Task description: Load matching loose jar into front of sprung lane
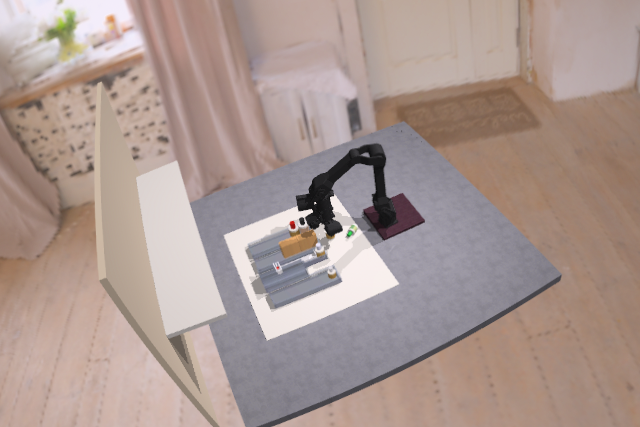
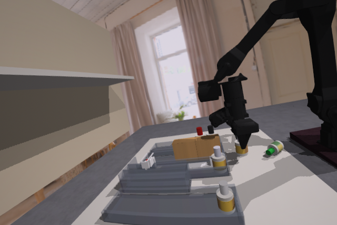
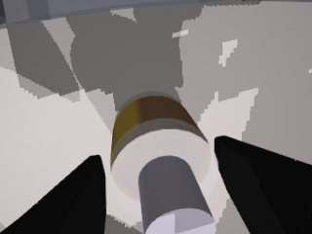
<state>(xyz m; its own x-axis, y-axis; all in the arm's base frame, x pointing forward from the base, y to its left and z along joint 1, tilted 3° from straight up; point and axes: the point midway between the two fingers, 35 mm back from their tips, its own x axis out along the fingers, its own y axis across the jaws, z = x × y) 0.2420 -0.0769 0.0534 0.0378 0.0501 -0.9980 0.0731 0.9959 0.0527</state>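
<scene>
Worktop (image 1: pixel 465 267) of grey carries everything, with a tall beige shelf panel (image 1: pixel 175 251) standing along its left edge and a white mat (image 1: pixel 356 282) spread over the half nearest that edge. The black arm (image 1: pixel 356 158) rises from a dark base plate (image 1: pixel 408 213) set toward the far corner by the door, arches over and points straight down at the mat. A grey lane rack (image 1: pixel 299 282) lies on the mat on the side toward the shelf panel, and a brown cardboard box (image 1: pixel 297 245) sits across the lane furthest from the near edge. The gripper (image 2: pixel 242 145) hangs vertically just off the front end of that lane, low over the mat. The loose jar (image 3: pixel 156 136), yellow-banded with a grey cap, stands upright on the mat directly under the gripper, between the two fingers. These fingers are drawn about halfway in, one on each side of the jar's body, with only thin slivers of mat showing between them and it. Whether they already press on the jar cannot be told. Two like jars stand upright at the front ends of the lanes, the middle lane jar (image 2: pixel 219 158) and the near lane jar (image 2: pixel 225 197). A green-capped jar (image 2: pixel 275 147) lies on its side on the mat between the gripper and the base plate. A small white pusher plate (image 2: pixel 147 162) stands well back in the rack. A red cap (image 2: pixel 199 130) and a black cap (image 2: pixel 210 129) stand behind the box.
</scene>
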